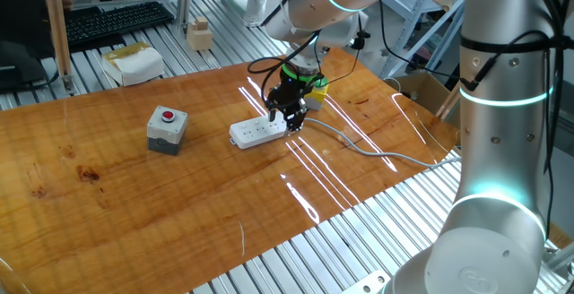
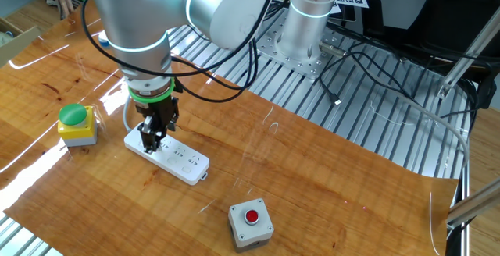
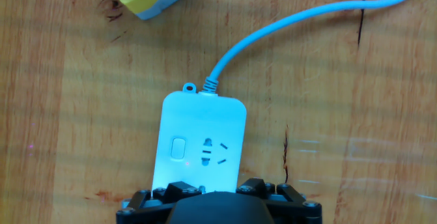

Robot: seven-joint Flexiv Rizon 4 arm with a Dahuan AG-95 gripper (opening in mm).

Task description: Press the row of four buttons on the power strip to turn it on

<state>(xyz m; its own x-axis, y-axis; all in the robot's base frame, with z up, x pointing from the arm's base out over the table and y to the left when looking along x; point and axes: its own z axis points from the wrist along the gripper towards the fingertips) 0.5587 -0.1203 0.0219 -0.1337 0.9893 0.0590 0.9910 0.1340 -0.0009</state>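
Power strip (image 1: 258, 132) directly under the end effector (image 1: 285, 118), cable end nearest it.

Left to right in one fixed view: one grey box with a red button (image 1: 167, 130) well off to the end effector's left, one strip beneath it, one yellow box (image 2: 77, 124) just behind. Fingers hang low over the strip, probably lined up to press; one switch (image 3: 179, 147) shows of four. They are apart, about half open.
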